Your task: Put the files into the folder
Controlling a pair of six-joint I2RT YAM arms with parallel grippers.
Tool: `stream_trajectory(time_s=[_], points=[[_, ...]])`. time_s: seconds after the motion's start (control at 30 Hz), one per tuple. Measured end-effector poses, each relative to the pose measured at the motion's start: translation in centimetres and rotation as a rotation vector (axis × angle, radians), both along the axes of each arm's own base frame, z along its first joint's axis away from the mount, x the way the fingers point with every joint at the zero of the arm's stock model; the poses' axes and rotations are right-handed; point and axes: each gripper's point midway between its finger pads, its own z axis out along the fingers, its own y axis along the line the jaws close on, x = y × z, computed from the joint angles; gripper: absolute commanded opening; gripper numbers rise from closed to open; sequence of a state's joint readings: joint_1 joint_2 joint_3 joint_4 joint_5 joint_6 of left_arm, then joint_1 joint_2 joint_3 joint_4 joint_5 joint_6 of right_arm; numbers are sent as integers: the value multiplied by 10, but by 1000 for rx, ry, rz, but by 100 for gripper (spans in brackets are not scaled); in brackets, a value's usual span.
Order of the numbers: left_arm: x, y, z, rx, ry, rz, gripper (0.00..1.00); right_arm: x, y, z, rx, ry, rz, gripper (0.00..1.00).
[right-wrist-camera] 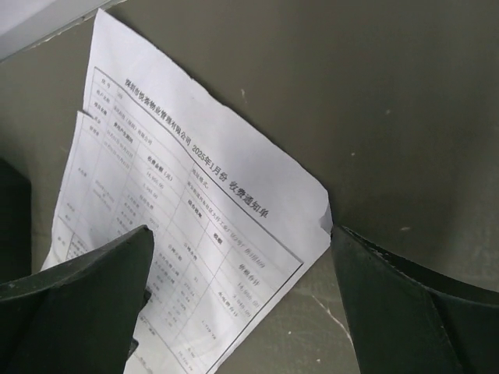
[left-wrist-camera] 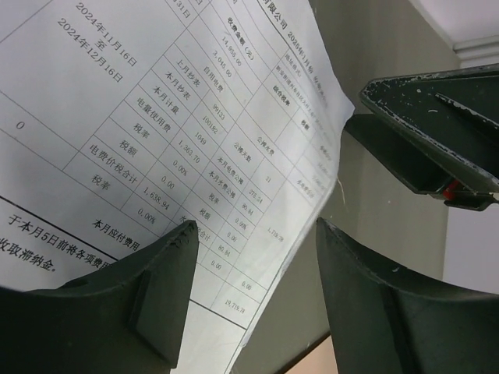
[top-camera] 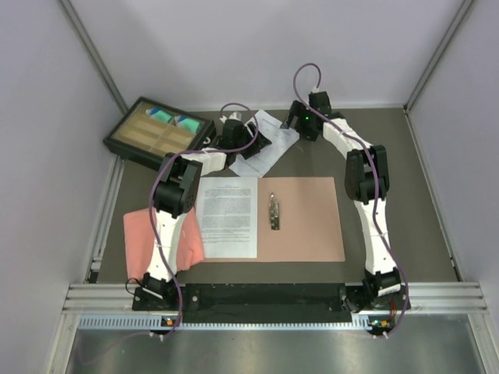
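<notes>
The brown folder (top-camera: 308,222) lies open in the middle of the table, with a metal clip (top-camera: 274,210) at its spine. The dense-text sheet (top-camera: 227,216) lies flat on its left half. The table-layout sheet (top-camera: 263,144) lies bent on the table behind the folder, between both grippers. My left gripper (top-camera: 232,137) is open at its left side; in the left wrist view (left-wrist-camera: 254,226) the sheet's (left-wrist-camera: 156,117) edge runs between the jaws. My right gripper (top-camera: 300,121) is open at the sheet's right side; in the right wrist view (right-wrist-camera: 240,230) the sheet's (right-wrist-camera: 195,179) corner lies between the jaws.
A salmon-pink folded cloth (top-camera: 156,234) lies left of the folder, under the left arm. A black compartment tray (top-camera: 160,132) stands at the back left. Grey walls close in the back and sides. A metal rail (top-camera: 273,296) runs along the near edge.
</notes>
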State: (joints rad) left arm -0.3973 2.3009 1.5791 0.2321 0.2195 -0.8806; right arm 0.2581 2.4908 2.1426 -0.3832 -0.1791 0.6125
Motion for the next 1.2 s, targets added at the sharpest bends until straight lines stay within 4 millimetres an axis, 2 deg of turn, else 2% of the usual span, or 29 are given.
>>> stream_trajectory(time_s=[0.3, 0.43, 0.57, 0.63, 0.8, 0.93, 1.07, 1.13, 1.2], points=[[0, -4, 1, -64, 9, -10, 66, -3, 21, 3, 156, -28, 88, 95], [-2, -6, 1, -78, 11, -21, 66, -22, 25, 5, 223, -25, 100, 99], [-3, -9, 0, -101, 18, -32, 66, -45, 30, 7, 309, -11, 82, 99], [-2, -12, 1, -123, 15, -37, 66, -49, 32, 7, 334, -7, 67, 98], [-3, -15, 1, -150, 18, -42, 66, -50, 41, 9, 369, -12, 46, 86], [-3, -16, 1, -159, 17, -49, 66, -50, 42, 5, 391, -20, 25, 71], [-4, -17, 1, -165, 14, -58, 66, -48, 39, 2, 401, -27, -10, 49], [-4, -18, 2, -167, 13, -63, 66, -46, 39, 4, 411, -40, -20, 43], [-5, -19, 2, -170, 12, -71, 67, -41, 39, 10, 424, -66, -30, 29]])
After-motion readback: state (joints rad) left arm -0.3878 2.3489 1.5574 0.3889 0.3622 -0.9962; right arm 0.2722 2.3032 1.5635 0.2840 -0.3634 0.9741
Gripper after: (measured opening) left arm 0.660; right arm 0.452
